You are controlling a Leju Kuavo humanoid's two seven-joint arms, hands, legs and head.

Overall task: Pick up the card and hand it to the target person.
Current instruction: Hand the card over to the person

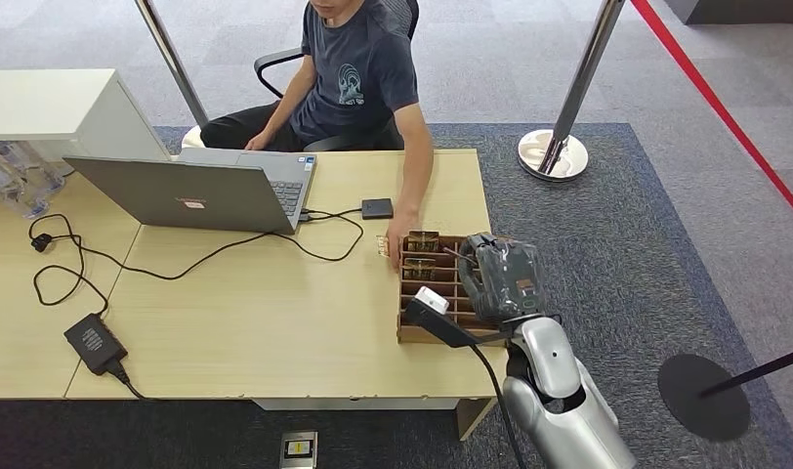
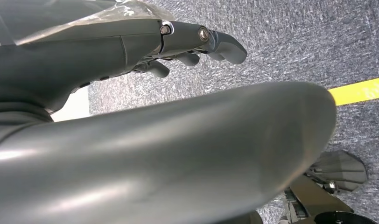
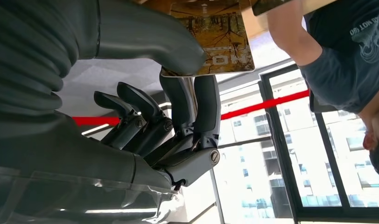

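A brown patterned card [image 3: 219, 35] is pinched between my right hand's thumb [image 3: 159, 42] and fingers [image 3: 197, 98]. My right hand [image 1: 500, 278] hovers over the wooden card box [image 1: 409, 334] at the table's right end, with its back turned to the head view. More cards [image 1: 422, 241] stand in the box's far slots. The person [image 1: 358, 78] sits behind the table and rests a hand [image 1: 396, 246] at the box's far left corner; the person's arm [image 3: 290, 32] lies close beyond the card. My left hand [image 2: 187, 44] hangs over the carpet, its fingers apart and holding nothing.
A grey laptop [image 1: 197, 192] stands open at the table's back left, with a small black box [image 1: 377, 207], a power adapter [image 1: 94, 342] and cables beside it. Water bottles [image 1: 17, 178] sit far left. Stanchion bases [image 1: 552, 154] [image 1: 705, 396] stand on the carpet to the right.
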